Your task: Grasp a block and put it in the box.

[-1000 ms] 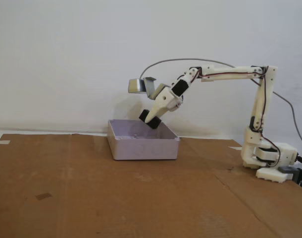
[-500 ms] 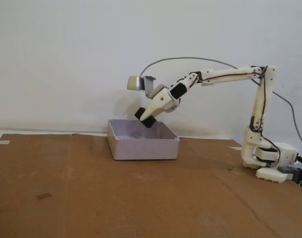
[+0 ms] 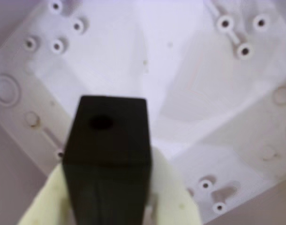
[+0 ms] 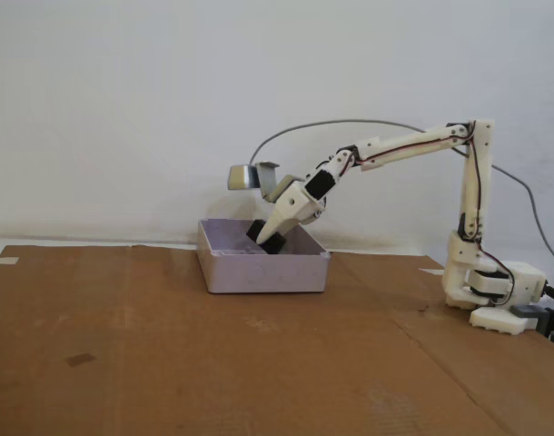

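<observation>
Hobby bench: cardboard sheet (image 4: 168, 336) against bare white wall (image 4: 123, 100).

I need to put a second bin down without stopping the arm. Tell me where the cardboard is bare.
In the fixed view, the cardboard sheet is bare left of and in front of the box, and between box and arm base. Crowded: over the box, where the gripper holds the block.

A small matte black block (image 3: 108, 161), with a round hole in its end face, is held between the cream fingers (image 3: 169, 187), tilted and partly below the rim in the fixed view. Beneath the fingertips, the shallow pale grey-lilac box (image 4: 263, 271) is seen resting flat, its floor marked with moulded bosses.
</observation>
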{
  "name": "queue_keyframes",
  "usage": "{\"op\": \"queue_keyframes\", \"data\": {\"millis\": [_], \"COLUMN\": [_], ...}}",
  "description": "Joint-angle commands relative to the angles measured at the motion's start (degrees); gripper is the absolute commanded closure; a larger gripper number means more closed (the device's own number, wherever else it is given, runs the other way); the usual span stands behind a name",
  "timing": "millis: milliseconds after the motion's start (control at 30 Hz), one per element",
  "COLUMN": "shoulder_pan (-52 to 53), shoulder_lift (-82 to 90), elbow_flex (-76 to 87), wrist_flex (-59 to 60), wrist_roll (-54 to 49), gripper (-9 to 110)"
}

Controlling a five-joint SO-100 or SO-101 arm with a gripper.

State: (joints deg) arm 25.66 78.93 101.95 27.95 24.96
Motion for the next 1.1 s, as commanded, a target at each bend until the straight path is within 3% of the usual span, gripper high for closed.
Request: {"op": "queue_keyframes", "data": {"millis": [0,933,1067], "shoulder_pan": [0.0,2.3,2.3], "shoulder_lift": [1.8,-4.0,-4.0], "elbow_flex": [-2.5,-2.5,-2.5], "wrist_flex": [-3.0,-3.0,-3.0], "wrist_roll": [-0.6,-0.6,-0.6], "gripper": [101,101,93]}}
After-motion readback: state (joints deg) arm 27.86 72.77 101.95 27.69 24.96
